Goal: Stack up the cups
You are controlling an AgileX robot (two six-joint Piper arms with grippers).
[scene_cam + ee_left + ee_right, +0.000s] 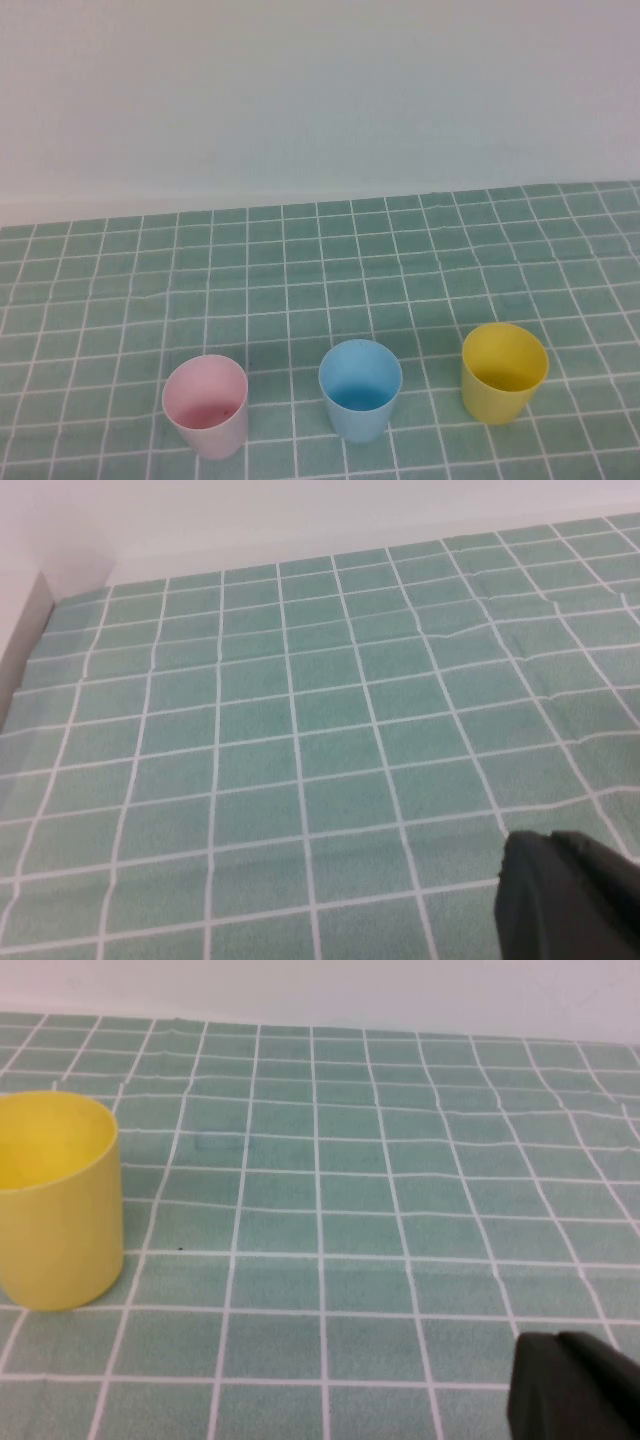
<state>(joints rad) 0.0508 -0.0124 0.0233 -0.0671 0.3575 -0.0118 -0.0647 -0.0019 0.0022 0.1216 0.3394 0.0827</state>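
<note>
Green gridded cloth [420, 260], a soft woven sheet crossed by thin white lines into squares, covers the whole table and shows faint creases in the left wrist view; it runs back to a plain, matte white wall [320, 90] at 12 o'clock. Three smooth plastic cups of equal size, tapered and handleless, stand upright and mouth-up in a row across the near edge in the high view, each well apart from its neighbour and none nested in another. The pale pink cup [206, 405] sits at about 7 o'clock, the light blue cup [360, 389] at 6 o'clock, and the yellow cup [504, 372] at about 5 o'clock, slightly farther back than the other two. The yellow cup also shows in the right wrist view, its thin rim round and its wall glossy. The left gripper [570, 895] appears only as a dark, blunt, matte shape low over bare cloth in its own wrist view, fingers pressed together and holding nothing. The right gripper [575, 1385] is the same dark shape over the cloth, well apart from the yellow cup, likewise pressed together and empty.
</note>
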